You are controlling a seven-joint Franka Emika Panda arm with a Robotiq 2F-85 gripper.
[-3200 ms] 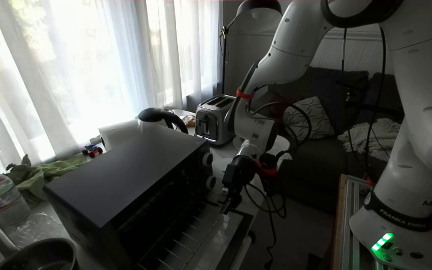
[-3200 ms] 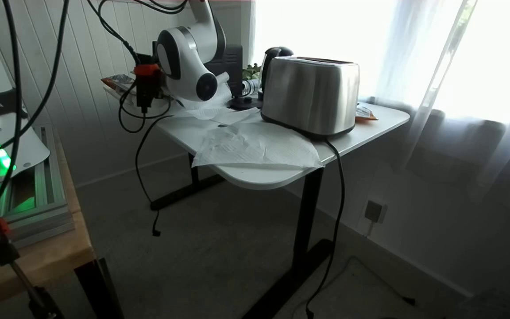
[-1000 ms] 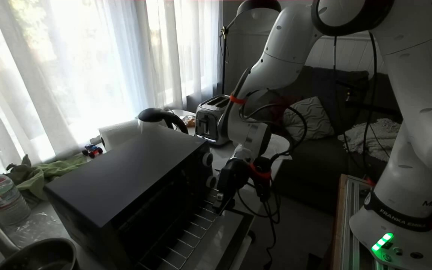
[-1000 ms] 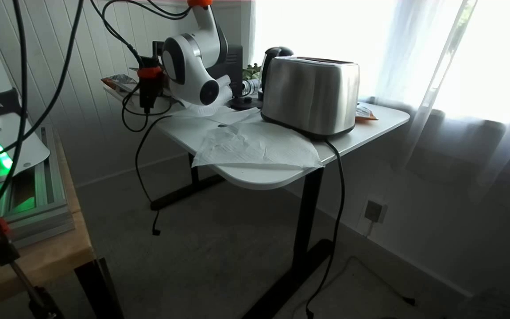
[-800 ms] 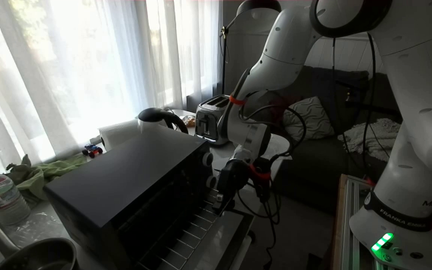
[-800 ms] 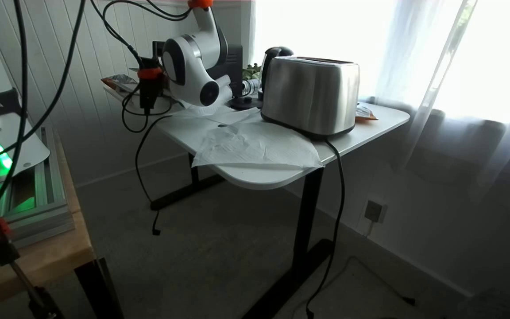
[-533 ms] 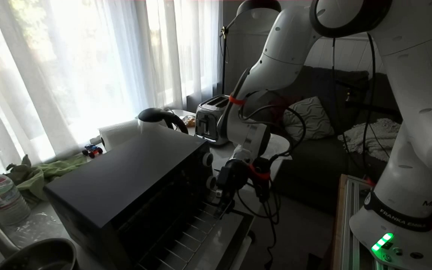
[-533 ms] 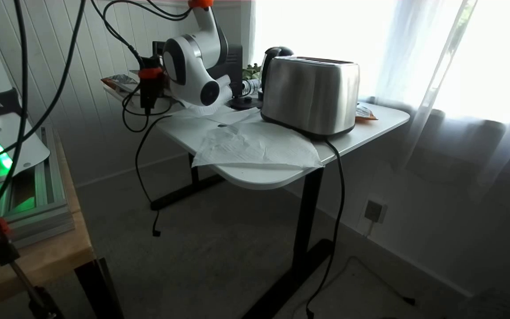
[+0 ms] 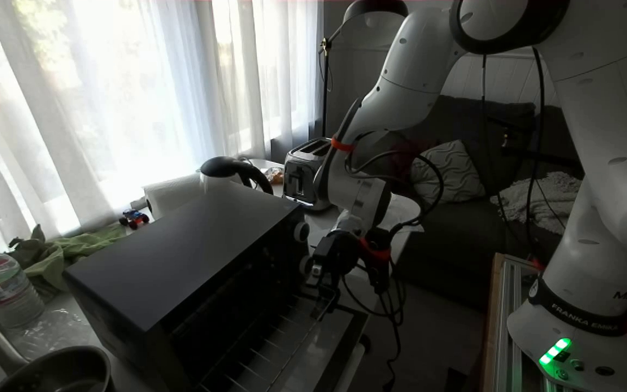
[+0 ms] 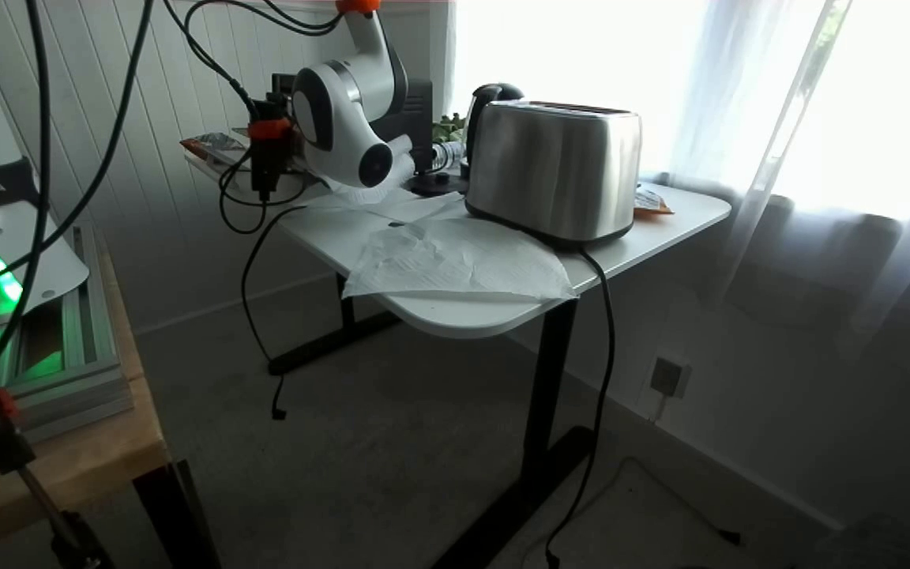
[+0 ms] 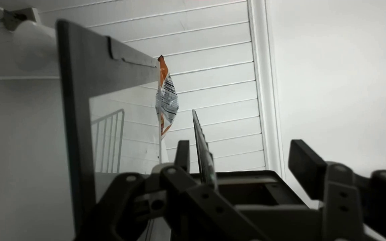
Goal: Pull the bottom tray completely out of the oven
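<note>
Robot gripper, fingers spread apart, at front of oven; bottom tray lies btwn them, nearer one; can't tell if it touches. Tray's bars stick out of oven's opening, over its open glass door. Slot toaster past oven's knob end; water btl past oven's other end; saucepan w/ long handle by oven's opp. end.

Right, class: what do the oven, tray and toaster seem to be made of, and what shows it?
Oven: probably painted metal, matte; its dark top gives only a soft sheen.
Tray: likely metal wire, silvery; its thin bars catch the light.
Toaster: looks like brushed steel; its silver side shows streaky reflections, though a metallic coating is possible.
</note>
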